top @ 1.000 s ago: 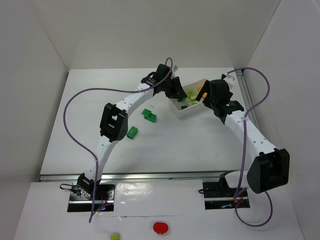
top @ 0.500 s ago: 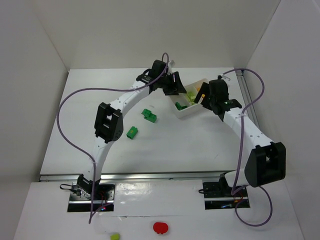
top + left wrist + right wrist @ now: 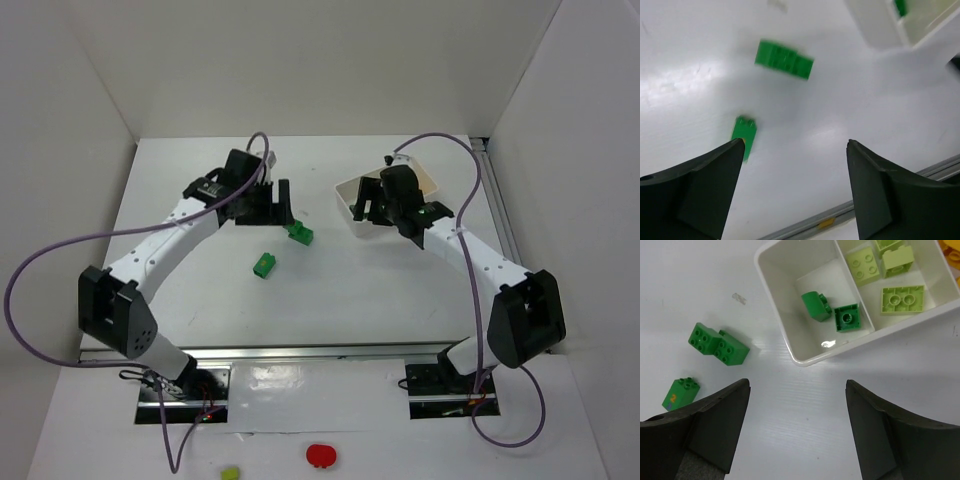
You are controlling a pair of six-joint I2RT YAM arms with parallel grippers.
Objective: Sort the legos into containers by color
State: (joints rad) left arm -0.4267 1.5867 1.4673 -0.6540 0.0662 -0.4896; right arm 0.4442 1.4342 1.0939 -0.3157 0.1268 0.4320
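Both arms hang over the white tabletop (image 3: 350, 300) with sorting left to do. The left gripper (image 3: 275, 200) is spread wide and carries nothing. The right gripper (image 3: 385, 200), jaws likewise apart and empty, hovers over the white divided plastic tray (image 3: 774, 310) toward the tabletop's far right corner.

Three loose pieces matter to you now. Two short dark green studded plastic bricks (image 3: 299, 232), touching each other, lie near the tabletop's middle, just beside the left gripper on its tray side. The lone small dark green studded brick (image 3: 264, 265) sits a little closer to the near edge. The left arm is plainly the nearer to all three; the right one stands over the tray, farther off.

In the left wrist view the touching pair lies ahead of the fingers (image 3: 700, 195), its long axis running nearly along the line from one finger to the other. You would likely need to turn the wrist to pinch across its short side.

That view is blurred and catches only a corner of the tray. The right wrist view supplies what it lacks: two dark green bricks (image 3: 815, 305) already in the tray's end compartment, lime-yellow bricks (image 3: 902, 297) in the next, and a small printed mark on the lone brick's side.
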